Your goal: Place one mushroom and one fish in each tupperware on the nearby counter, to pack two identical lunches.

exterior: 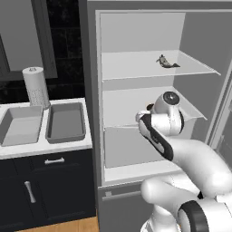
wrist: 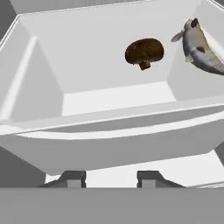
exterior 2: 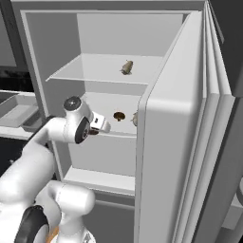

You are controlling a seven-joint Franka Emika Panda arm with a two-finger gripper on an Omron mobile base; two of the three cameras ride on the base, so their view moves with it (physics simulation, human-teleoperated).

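Arm (exterior: 195, 167): glossy white shell, fat rounded segments, smooth tube shape. Dark/black bands at joints; long black strip runs along forearm link in left base view. Wrist joint cap (exterior: 171, 97) round, dark grey w/ lighter ring + small centre mark; same cap seen in right base view, plus dark disc on side of wrist. Lower joint has black ring. Finger tips (wrist: 74, 178) small, dark grey, blocky. No cables or screws visible.

Fridge (exterior: 136, 9) open, door (exterior 2: 171, 156) swung right. Paper towel roll (exterior: 36, 86) upright at back left. Dark cabinets (exterior: 45, 190) with silver handles (exterior: 54, 161).
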